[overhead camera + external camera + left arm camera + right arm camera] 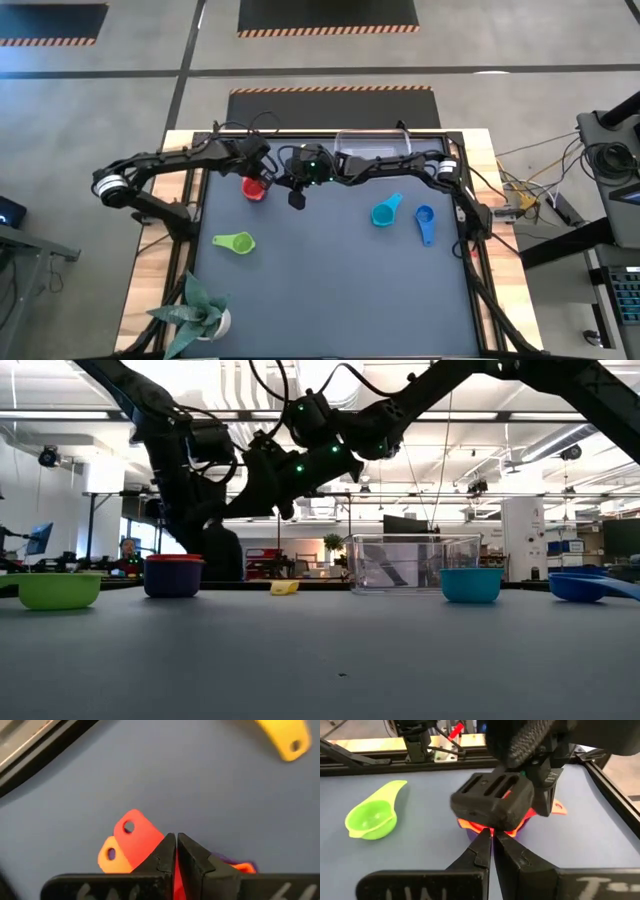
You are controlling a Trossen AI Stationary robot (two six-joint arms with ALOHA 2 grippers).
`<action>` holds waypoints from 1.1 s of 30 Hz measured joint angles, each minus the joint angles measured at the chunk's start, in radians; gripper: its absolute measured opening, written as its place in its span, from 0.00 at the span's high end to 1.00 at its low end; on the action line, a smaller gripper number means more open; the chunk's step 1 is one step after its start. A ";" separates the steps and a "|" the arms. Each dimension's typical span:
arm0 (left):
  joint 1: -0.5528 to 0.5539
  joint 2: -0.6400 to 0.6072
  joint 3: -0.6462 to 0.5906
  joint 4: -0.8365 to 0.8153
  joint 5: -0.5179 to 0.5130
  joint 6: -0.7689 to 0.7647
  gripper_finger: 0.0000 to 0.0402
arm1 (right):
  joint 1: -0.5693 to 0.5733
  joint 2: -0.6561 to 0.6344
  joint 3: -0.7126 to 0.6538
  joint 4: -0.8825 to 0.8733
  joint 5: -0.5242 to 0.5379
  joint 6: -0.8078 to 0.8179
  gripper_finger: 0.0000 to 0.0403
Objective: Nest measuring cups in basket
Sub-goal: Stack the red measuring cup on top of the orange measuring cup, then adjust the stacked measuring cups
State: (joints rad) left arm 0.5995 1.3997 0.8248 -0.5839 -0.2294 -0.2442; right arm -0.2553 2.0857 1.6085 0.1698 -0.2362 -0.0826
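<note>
A stack of measuring cups stands on the mat: a red cup [254, 188] on top, an orange one [111, 855] under it and a purple one [172, 582] at the bottom. My left gripper [176, 839] is shut right over the stack. My right gripper [493, 836] hangs shut in the air just to the stack's right, holding nothing. Green [235, 242], cyan [384, 212], blue [425, 222] and yellow [285, 737] cups lie singly on the mat. The clear basket [372, 143] stands at the far edge. My left gripper's shut fingertips [167, 845] come down steeply from above, over the red cup where its handle [142, 837] joins the bowl. The gripper itself hides that spot, so I cannot tell whether the fingers touch the cup. The stack rests on the mat.
A potted plant [195, 312] stands at the near left corner. A black frame rail [470, 215] runs round the mat. The middle and near part of the mat [330, 290] is bare. Both arms crowd the far left of the mat.
</note>
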 joint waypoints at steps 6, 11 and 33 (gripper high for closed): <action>0.001 -0.012 -0.001 -0.025 -0.060 -0.018 1.00 | 0.000 -0.004 0.003 0.004 -0.004 0.000 0.98; 0.000 -0.023 -0.001 -0.018 -0.059 -0.030 1.00 | 0.000 -0.004 0.003 -0.001 0.000 0.000 0.98; -0.002 -0.359 -0.155 -0.147 -0.100 -0.054 1.00 | -0.059 -0.002 0.002 -0.035 0.001 0.041 0.98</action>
State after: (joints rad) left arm 0.5976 1.0404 0.6696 -0.7309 -0.3293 -0.2980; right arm -0.3144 2.0834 1.6108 0.1345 -0.2353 -0.0414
